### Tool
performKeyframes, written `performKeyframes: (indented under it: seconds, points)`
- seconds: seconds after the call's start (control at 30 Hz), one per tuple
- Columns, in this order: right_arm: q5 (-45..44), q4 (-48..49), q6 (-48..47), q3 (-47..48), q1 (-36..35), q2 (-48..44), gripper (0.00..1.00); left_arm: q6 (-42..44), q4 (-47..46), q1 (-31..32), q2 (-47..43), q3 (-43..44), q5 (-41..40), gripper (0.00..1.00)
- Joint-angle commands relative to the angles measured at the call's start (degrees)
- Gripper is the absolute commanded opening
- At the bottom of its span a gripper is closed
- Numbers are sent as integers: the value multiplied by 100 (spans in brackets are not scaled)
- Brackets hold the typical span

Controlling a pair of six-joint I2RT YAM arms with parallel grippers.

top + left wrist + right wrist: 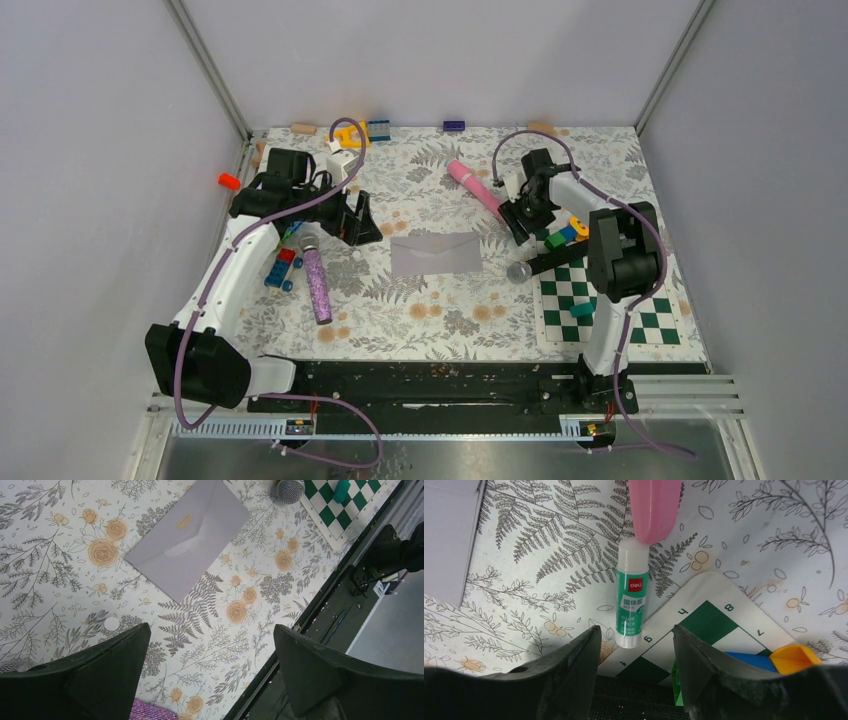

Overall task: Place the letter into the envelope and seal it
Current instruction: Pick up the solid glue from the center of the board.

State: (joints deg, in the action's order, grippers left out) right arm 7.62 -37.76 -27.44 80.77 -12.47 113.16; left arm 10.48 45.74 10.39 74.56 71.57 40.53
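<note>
The pale grey-lavender envelope (437,254) lies flat on the floral cloth in the middle of the table, its pointed flap folded down. In the left wrist view the envelope (187,535) has a small gold mark at the flap's tip. No separate letter shows in any view. My left gripper (355,220) is open and empty, just left of the envelope and above the cloth (211,627). My right gripper (520,225) is open and empty, right of the envelope. It hovers over a green-and-white glue stick (631,595). The envelope's edge (449,530) shows at the upper left of the right wrist view.
A pink tube (475,187) lies behind the right gripper and touches the glue stick's cap. A green-and-white checkerboard mat (610,310) holds coloured blocks (562,236). A silver-headed black microphone lies across the mat's edge. A purple glitter tube (317,285) and toy bricks (282,268) lie at the left.
</note>
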Motion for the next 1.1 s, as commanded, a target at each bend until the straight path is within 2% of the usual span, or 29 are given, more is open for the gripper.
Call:
performKeyframes:
  seconds: [0.0,0.17,0.43,0.63,0.8,0.9,1.07]
  points:
    - [10,-242,206,353,-1,87,65,-7,-232,-29,-79,-3,270,99]
    - [-59,-435,375,567,-18,221,71,-36,-249,-29,-30,8,291,99]
    - [-234,-632,613,644,-198,280,55,-73,-249,-29,-106,9,354,99]
    - [-356,-695,730,794,-348,374,56,-114,-284,-29,-122,-3,324,99]
    - [-732,-736,803,885,-672,455,61,-132,-278,-35,-39,4,238,99]
    - [-1090,-742,779,894,-834,487,58,-124,-267,-37,-32,30,201,99]
    - [-1162,-741,778,945,-827,517,59,-55,-223,-46,14,68,149,99]
